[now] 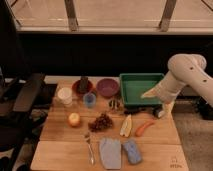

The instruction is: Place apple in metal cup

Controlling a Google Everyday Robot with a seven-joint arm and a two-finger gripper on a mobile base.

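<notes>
The tool [158, 111] hangs well above the wooden worktop's [60, 152] right side, just off the front right corner of the green rectangular plastic tray [141, 88]. It is open, and nothing shows in its hold. A long orange carrot [145, 128] lies just in front of it. The small shiny silver metal cup [114, 104] stands left of the tray. The small round yellow-orange apple [74, 119] sits well left on the worktop, beside a dark grape bunch [101, 122] and in front of a white cup [65, 95].
</notes>
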